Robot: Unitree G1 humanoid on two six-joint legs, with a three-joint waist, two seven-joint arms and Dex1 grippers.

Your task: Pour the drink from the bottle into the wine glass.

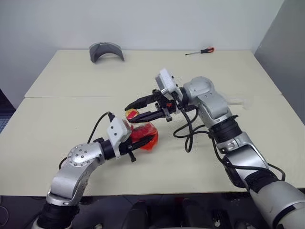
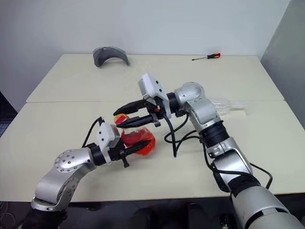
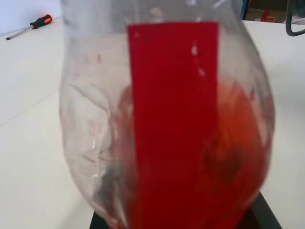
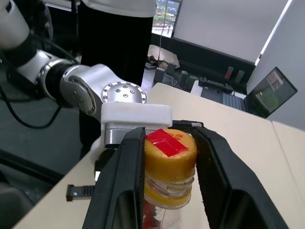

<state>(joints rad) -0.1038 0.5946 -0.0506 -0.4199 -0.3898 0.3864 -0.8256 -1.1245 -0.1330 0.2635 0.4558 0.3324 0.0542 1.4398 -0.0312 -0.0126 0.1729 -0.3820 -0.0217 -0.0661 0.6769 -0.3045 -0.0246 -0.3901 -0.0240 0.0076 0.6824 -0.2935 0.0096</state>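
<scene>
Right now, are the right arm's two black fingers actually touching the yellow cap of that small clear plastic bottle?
Touching. In the right wrist view the right gripper has both black fingers pressed against the sides of the yellow cap, with no gap visible.

No readable txt anywhere; bottle (image 3: 167,124) label strip is plain red, no print legible.
</scene>
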